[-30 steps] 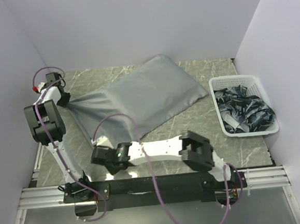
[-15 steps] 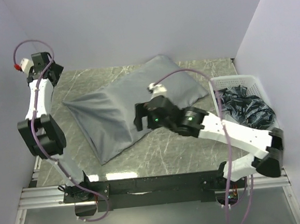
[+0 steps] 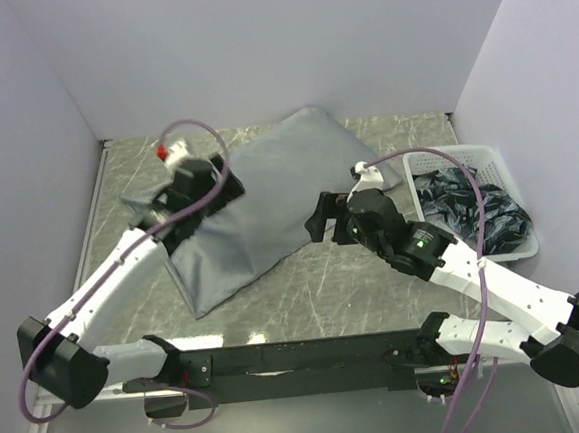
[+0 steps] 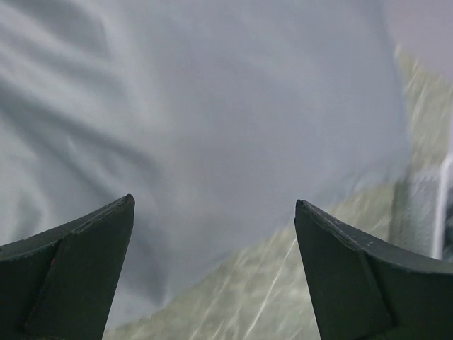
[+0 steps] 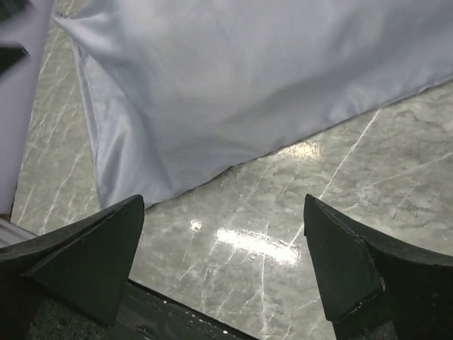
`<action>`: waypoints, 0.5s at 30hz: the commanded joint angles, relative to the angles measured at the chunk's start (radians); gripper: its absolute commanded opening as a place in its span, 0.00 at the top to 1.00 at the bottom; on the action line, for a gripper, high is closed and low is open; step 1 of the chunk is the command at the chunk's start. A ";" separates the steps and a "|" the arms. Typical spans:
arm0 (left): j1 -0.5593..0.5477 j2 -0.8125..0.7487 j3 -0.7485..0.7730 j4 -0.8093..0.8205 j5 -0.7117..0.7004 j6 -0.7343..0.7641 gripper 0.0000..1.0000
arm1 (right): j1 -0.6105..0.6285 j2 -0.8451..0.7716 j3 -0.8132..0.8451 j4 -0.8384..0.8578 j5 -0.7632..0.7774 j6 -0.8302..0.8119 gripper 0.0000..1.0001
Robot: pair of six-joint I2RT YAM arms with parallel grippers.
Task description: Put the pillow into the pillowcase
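Top view: pillowcase (image 3: pixel 278 192), grey, plump through its middle and far end, lying slantwise on the table (image 3: pixel 325 284), its flatter end toward the left. Pillow: no cream fabric showing anywhere; judged from the fullness to be wholly inside the pillowcase. Left gripper (image 3: pixel 210 190) hangs over the left part of the pillowcase; right gripper (image 3: pixel 320 220) sits at its near edge, about midway along; the jaw state of either is hard to read from here. Basket (image 3: pixel 455 151), white, at the right side of the table, just beside the far corner of the pillowcase, holding dark crumpled items (image 3: pixel 470 212). Left wrist view: left gripper (image 4: pixel 212 202) with fingers spread wide, nothing between them, smooth grey cloth directly below and a strip of table at lower right. Right wrist view: right gripper (image 5: pixel 223 202) likewise spread wide and holding nothing; below it the near hem of the pillowcase and bare table; one slack corner of the cloth lies at upper left. Step in hand, as judged: insertion looks done, with both tools free of the cloth. Next move calls for a check that the open end, whose mouth cannot be made out, covers the pillow, then keeping both arms clear of the cloth.
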 commanded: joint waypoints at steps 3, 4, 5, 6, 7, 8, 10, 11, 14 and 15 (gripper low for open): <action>-0.240 -0.129 -0.236 0.081 -0.070 -0.011 0.01 | -0.017 -0.063 -0.113 0.066 0.041 0.027 0.00; -0.251 -0.142 -0.262 0.090 -0.069 -0.019 0.01 | -0.020 -0.071 -0.130 0.076 0.047 0.027 0.00; -0.254 -0.169 -0.310 0.096 -0.057 -0.025 0.00 | -0.023 -0.080 -0.157 0.075 0.053 0.028 0.00; -0.257 -0.183 -0.330 0.105 -0.046 -0.030 0.01 | -0.025 -0.091 -0.168 0.073 0.073 0.033 0.00; -0.259 -0.198 -0.348 0.113 -0.040 -0.039 0.01 | -0.029 -0.097 -0.181 0.073 0.081 0.040 0.00; -0.259 -0.230 -0.381 0.121 -0.037 -0.041 0.01 | -0.034 -0.102 -0.203 0.078 0.084 0.044 0.00; -0.259 -0.261 -0.401 0.138 -0.038 -0.041 0.01 | -0.039 -0.111 -0.225 0.098 0.080 0.054 0.00; -0.259 -0.287 -0.414 0.145 -0.041 -0.038 0.01 | -0.042 -0.111 -0.240 0.104 0.077 0.057 0.00; -0.259 -0.307 -0.405 0.147 -0.044 -0.030 0.00 | -0.045 -0.102 -0.241 0.110 0.073 0.068 0.00; -0.259 -0.306 -0.399 0.139 -0.052 -0.025 0.01 | -0.043 -0.094 -0.239 0.110 0.073 0.068 0.00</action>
